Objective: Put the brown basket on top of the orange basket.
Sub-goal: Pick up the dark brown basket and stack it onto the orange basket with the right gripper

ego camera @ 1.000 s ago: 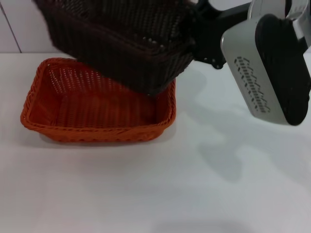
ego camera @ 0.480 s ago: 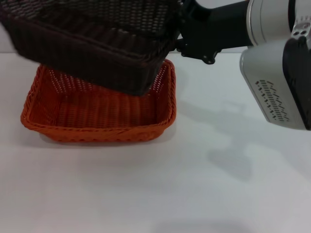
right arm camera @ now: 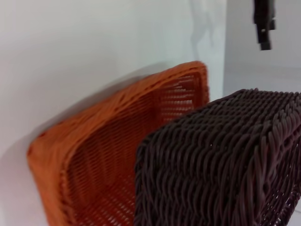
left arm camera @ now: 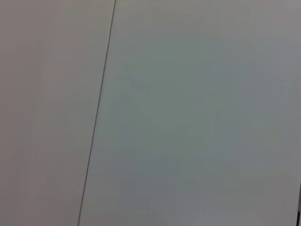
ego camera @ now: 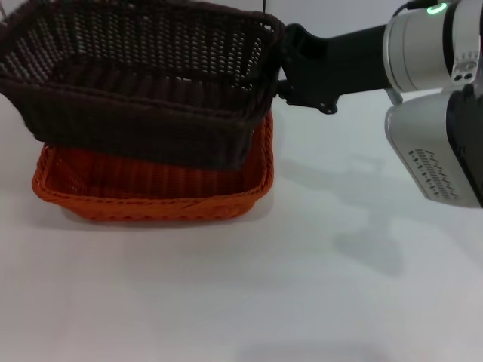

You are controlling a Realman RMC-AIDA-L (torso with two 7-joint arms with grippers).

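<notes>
The brown basket (ego camera: pixel 143 113) hangs in the air, slightly tilted, right over the orange basket (ego camera: pixel 151 200) and covering most of its back half. My right gripper (ego camera: pixel 283 68) is shut on the brown basket's right rim, with its black arm reaching in from the right. The orange basket sits flat on the white table (ego camera: pixel 317 286). In the right wrist view the brown basket's woven wall (right arm camera: pixel 221 160) fills the near side, with the orange basket (right arm camera: pixel 108 141) just beyond it. Whether the two baskets touch is hidden. My left gripper is out of view.
Bare white table lies in front of and to the right of the baskets. My right arm's silver and black housing (ego camera: pixel 438 151) looms at the right edge. The left wrist view holds only a pale panel with a thin dark seam (left arm camera: pixel 96 117).
The brown basket has come down a little, levelling out over the orange basket. The right arm has swung with it, and its housing has shifted toward the right edge.
</notes>
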